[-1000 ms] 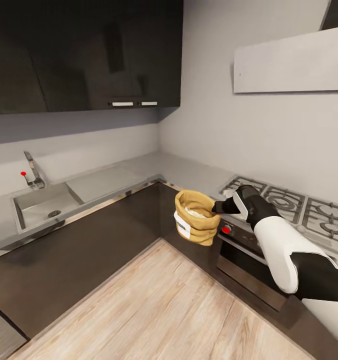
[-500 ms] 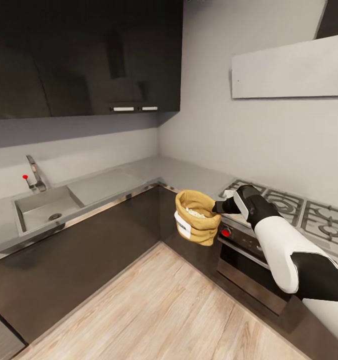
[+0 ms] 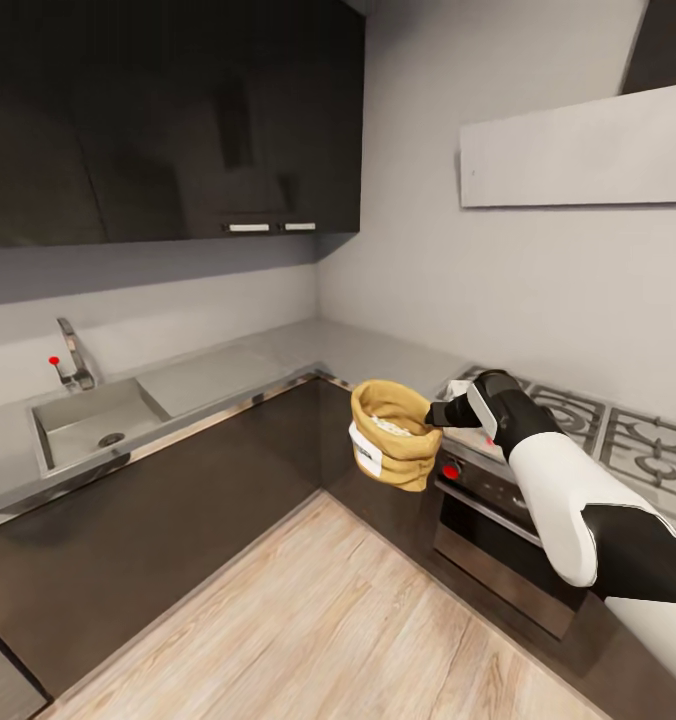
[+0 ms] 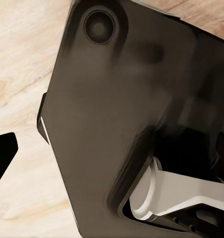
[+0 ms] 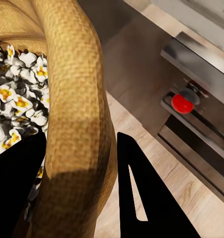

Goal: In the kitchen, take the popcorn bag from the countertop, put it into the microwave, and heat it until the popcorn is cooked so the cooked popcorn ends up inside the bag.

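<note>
A: Kitchen corner in the head view — dark upper cabinets (image 3: 168, 120), L-shaped grey countertop (image 3: 368, 350), wood floor (image 3: 318, 620).

B: Fixtures?

A: Sink (image 3: 83, 425) with faucet (image 3: 73, 352) along the left run. Gas hob (image 3: 618, 425) on the right run, built-in oven (image 3: 498, 550) under it, red knob (image 3: 451, 471) on its front panel. White hood (image 3: 578, 150) on the wall above.

B: Arm?

A: Right arm, white and black, reaches in from the right side of the head view. Right gripper (image 3: 440, 414) is clamped on the popcorn bag (image 3: 393, 435) — one finger (image 5: 15, 188) inside the sack, the other (image 5: 146, 193) outside, rolled rim between them.

B: Where's the bag?

A: Off the countertop, held in the air over the floor, just in front of the oven's left end, roughly upright, white label (image 3: 364, 450) facing left.

B: Contents?

A: Popcorn (image 5: 17, 104) inside, white puffs with yellow centres, seen in the right wrist view.

B: Left gripper?

A: Can't tell — left wrist view gives dark robot body, a white part, one black tip (image 4: 2, 153) over wood floor.
</note>
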Tool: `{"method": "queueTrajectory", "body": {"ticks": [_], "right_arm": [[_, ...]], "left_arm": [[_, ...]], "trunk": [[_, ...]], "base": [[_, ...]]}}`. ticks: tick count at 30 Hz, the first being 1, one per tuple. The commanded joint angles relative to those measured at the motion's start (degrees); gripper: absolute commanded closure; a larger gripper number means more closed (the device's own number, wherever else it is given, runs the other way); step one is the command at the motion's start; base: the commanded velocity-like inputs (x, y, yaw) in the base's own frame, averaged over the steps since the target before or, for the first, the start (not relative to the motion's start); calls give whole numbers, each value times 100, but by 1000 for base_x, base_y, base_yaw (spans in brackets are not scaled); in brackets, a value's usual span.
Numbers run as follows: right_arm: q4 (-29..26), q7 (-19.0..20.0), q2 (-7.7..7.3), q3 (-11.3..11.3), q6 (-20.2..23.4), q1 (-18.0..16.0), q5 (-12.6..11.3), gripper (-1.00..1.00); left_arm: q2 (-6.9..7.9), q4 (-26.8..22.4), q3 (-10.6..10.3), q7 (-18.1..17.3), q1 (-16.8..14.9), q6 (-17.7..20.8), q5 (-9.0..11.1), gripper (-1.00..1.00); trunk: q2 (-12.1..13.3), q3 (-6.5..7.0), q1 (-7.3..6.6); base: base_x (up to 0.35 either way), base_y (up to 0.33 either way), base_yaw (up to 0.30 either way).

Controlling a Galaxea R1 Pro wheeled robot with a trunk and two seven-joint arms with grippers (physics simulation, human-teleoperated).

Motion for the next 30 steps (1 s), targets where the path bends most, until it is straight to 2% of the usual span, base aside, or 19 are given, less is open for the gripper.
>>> {"method": "queueTrajectory", "body": {"ticks": [1,16,30], "right_arm": [[-6,34,6,-27,24,-3,35,100],[3,35,-43,-36,23,-3,27,100],[10,34,-43,-31,34,-3,22,100]], "left_arm": [[-2,-4,23,3,-1,-7,10,-100],[-2,-2,47,12,-1,-7,50,-100],[-2,-2,64,21,-1,-7,53,-100]], "trunk": [[-5,2,1],[-5,44,1],[-5,44,1]], "base": [[0,0,0],[-11,0,0],[-304,33,0]]}}
